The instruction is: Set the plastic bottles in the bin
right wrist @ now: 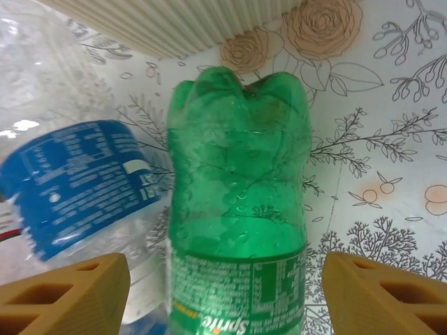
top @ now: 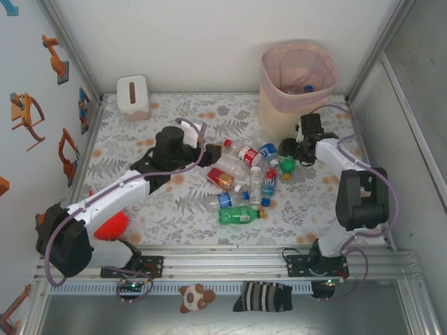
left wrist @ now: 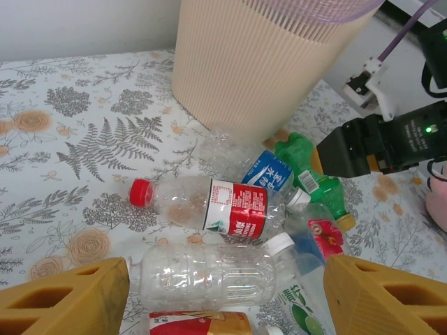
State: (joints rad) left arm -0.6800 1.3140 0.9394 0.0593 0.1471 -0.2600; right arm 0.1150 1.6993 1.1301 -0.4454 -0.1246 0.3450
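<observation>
Right gripper [right wrist: 225,296] spread wide, green bottle [right wrist: 239,202] lying between its fingers, gaps either side, left gripper [left wrist: 225,299] released, nothing between its fingers, bin [left wrist: 258,70] beyond.

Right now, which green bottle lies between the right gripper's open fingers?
The green Sprite bottle beside the bin; the other green bottle lies nearer the arm bases.

The top external view looks steeply down from high at the near edge, taking in the whole surface [top: 181,216]. The left wrist view sits well up, facing the bin [left wrist: 265,63]. The right wrist view hangs close over a green bottle [right wrist: 237,209], which all three share.
</observation>
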